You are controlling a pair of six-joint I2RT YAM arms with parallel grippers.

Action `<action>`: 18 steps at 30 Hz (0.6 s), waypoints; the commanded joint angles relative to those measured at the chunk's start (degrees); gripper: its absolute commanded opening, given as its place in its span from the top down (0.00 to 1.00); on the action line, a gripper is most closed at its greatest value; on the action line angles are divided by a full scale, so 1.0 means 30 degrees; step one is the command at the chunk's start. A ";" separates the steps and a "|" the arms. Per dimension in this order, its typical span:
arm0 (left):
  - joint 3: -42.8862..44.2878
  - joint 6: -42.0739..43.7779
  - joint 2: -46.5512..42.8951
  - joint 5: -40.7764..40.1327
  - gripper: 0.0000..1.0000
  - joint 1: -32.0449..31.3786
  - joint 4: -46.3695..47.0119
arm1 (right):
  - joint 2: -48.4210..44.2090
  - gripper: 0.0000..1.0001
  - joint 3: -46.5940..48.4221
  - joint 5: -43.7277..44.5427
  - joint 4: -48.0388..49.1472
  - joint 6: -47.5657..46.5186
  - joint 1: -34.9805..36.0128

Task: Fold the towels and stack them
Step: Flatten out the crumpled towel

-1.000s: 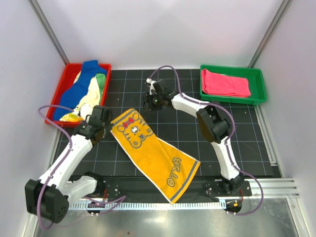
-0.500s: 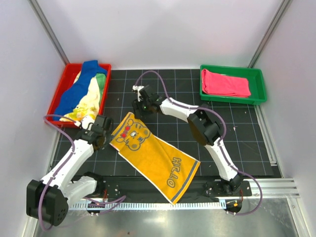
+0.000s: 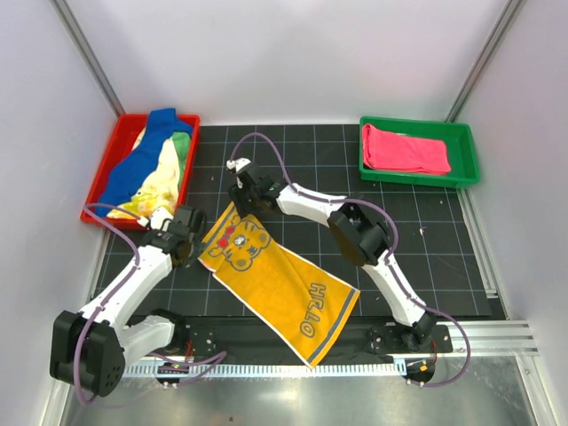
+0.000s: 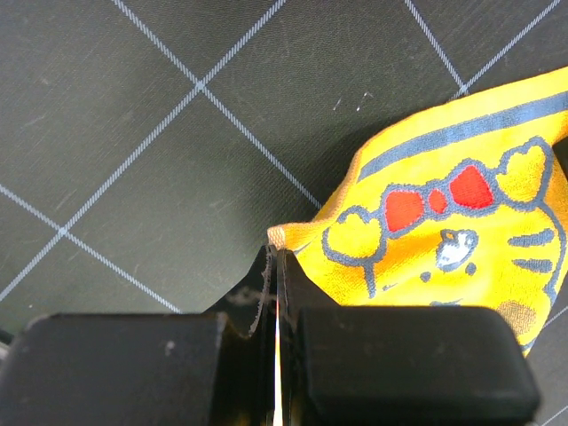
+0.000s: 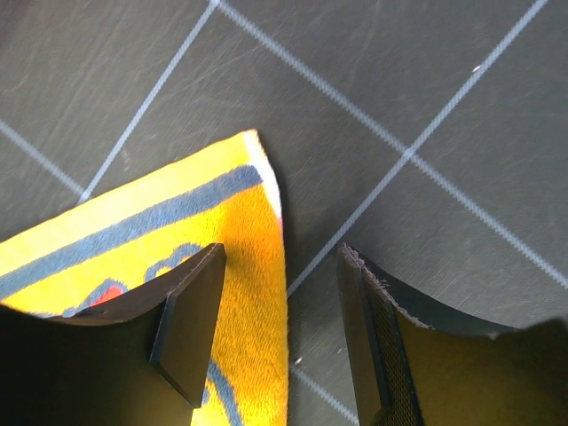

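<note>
"What's on the dark surface (image 3: 444,240)?"

"Mostly the tiger towel (image 3: 280,280). It lies flat and slantwise, with the face at its far-left end and the lettering nearer us."

"And the other towels?"

"Beyond it to the left, a red tray (image 3: 131,122) holds a loose heap of towels (image 3: 142,169) in blue, yellow and green. Beyond it to the right, a green tray (image 3: 465,151) holds a folded pink towel (image 3: 404,149)."

"The hands?"

"The left hand (image 4: 275,266) is pinched tight on the tiger towel's left corner. The right hand (image 5: 280,257) hangs over its far corner, jaws parted astride the edge, gripping nothing."
</note>
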 commanded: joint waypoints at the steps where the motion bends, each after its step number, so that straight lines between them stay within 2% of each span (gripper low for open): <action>1: -0.0315 -0.0337 0.0140 -0.0118 1.00 0.0090 0.0922 | 0.0250 0.40 0.0780 0.1624 0.1357 -0.0483 0.0307; 9: -0.0433 -0.0191 0.1047 -0.0206 1.00 0.0090 0.1801 | 0.0602 0.39 0.0984 0.2387 0.1944 -0.0689 0.0425; 18: -0.0375 -0.0103 0.1312 -0.0294 1.00 0.0090 0.2096 | 0.1099 0.38 0.2242 0.0395 0.1214 -0.1098 0.0425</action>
